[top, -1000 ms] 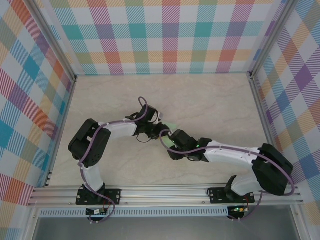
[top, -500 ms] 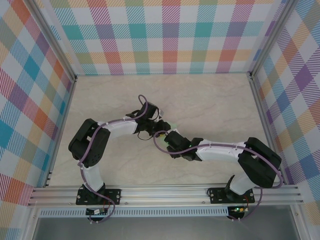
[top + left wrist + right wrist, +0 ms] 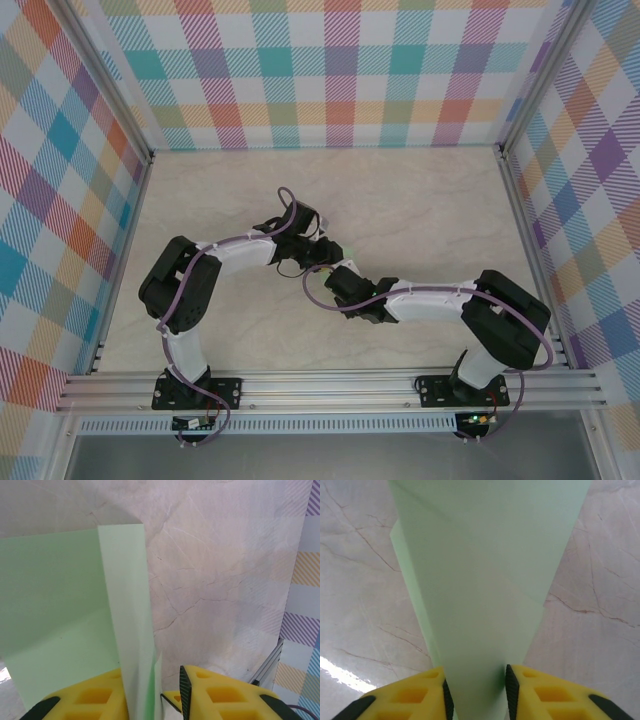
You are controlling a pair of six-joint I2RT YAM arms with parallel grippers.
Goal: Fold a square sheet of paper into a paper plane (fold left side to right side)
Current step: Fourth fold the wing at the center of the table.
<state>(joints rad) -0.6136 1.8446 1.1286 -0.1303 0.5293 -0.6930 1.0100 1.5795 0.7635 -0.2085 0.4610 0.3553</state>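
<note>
Folding the left side over to the right side, judging from the raised flap. Found near the middle of the surface (image 3: pixel 215 580), lifted partly off it: the square sheet of paper (image 3: pixel 55 605), not yet a plane. Not yet gripped by the right gripper (image 3: pixel 476 672), with both black pads (image 3: pixel 510 695) still closing on the green band running between them. Enclosed narrowly by the left gripper (image 3: pixel 150 674) as an upright flap, touching one pad, with a slim gap at the other; impossible to say whether truly pinched.

To do this step well: carry the flap across slowly, keep both grips level so as not to twist the sheet, match edge to edge before pressing, and only then flatten the crease against the surface. Avoid pulling the two grippers apart, probably enough to tear the sheet or lose it.

Thin, matte, pale mint-green, sharp at the corners, with straight crease lines visible; probably light enough to curl and spring back. Underneath, smooth, slightly glossy, marble-patterned beige, likely slippery for paper.
</note>
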